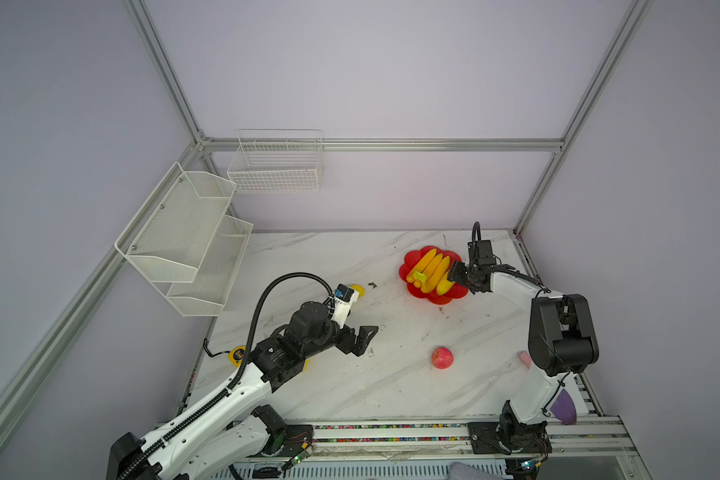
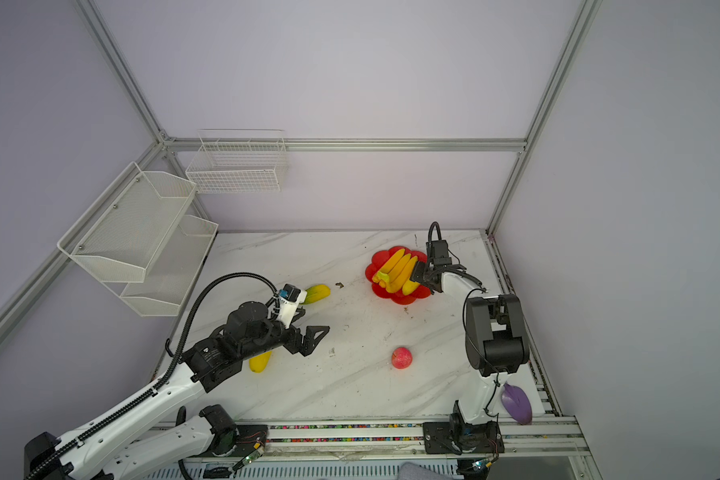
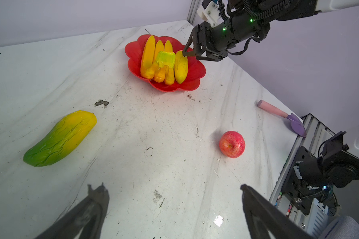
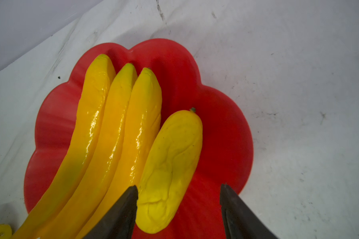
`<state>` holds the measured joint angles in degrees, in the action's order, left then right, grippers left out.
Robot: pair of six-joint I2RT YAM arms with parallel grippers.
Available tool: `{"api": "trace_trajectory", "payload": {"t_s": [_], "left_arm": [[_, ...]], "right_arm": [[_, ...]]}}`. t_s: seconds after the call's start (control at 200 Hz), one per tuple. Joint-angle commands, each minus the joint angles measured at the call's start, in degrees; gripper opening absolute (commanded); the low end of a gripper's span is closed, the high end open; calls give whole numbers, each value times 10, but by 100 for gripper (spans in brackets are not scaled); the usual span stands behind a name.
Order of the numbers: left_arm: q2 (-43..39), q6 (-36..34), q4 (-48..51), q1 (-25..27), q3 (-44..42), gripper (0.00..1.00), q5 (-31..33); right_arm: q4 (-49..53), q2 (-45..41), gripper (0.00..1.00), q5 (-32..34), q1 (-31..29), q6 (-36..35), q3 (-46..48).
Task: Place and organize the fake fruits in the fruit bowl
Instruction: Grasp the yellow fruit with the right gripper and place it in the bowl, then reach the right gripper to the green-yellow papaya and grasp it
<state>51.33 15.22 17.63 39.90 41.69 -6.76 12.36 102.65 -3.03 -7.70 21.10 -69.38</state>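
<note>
The red fruit bowl stands at the back right of the table. In it lie a bunch of three bananas and a yellow ridged fruit. My right gripper hovers open over that fruit; one finger is against it, the other stands apart. My left gripper is wide open and empty above bare table. Loose on the table are a green-yellow mango, a red apple, and a second yellow fruit partly under my left arm.
A yellow tape measure lies by the left arm. A purple scoop with a pink handle sits at the front right edge beside the right arm's base. White wire baskets hang on the left and back walls.
</note>
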Motion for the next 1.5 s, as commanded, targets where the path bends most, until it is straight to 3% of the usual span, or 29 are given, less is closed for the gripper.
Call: {"api": "trace_trajectory", "payload": {"t_s": [0.0, 0.2, 0.36, 0.465, 0.62, 0.835, 1.07, 1.29, 1.495], "left_arm": [[-13, -13, -3, 2, 51, 100, 4], [-51, -27, 43, 1, 50, 100, 43], [-108, -44, 84, 1, 50, 100, 78], [-140, -34, 108, 0, 56, 100, 101], [-177, 14, 121, -1, 66, 100, 86], [-205, 23, 174, 0, 82, 100, 99], [-233, 14, 189, 0, 67, 100, 123], [-226, -2, 194, -1, 65, 100, 137], [-217, -10, 198, 0, 67, 100, 138]], "right_arm": [[-5, -55, 67, 7, 0, -25, -12], [-33, -146, 67, -46, -57, -111, 12], [-104, -229, 68, -44, -185, -201, 48], [-197, -250, 77, -29, -269, -267, 79], [-261, -122, 78, -104, -299, -310, 43], [-228, 78, 86, -86, -349, -432, -88], [-179, 137, 93, -126, -356, -551, -142], [-149, 203, 94, -87, -366, -583, -202], [-108, 248, 94, -156, -366, -622, -242]]}}
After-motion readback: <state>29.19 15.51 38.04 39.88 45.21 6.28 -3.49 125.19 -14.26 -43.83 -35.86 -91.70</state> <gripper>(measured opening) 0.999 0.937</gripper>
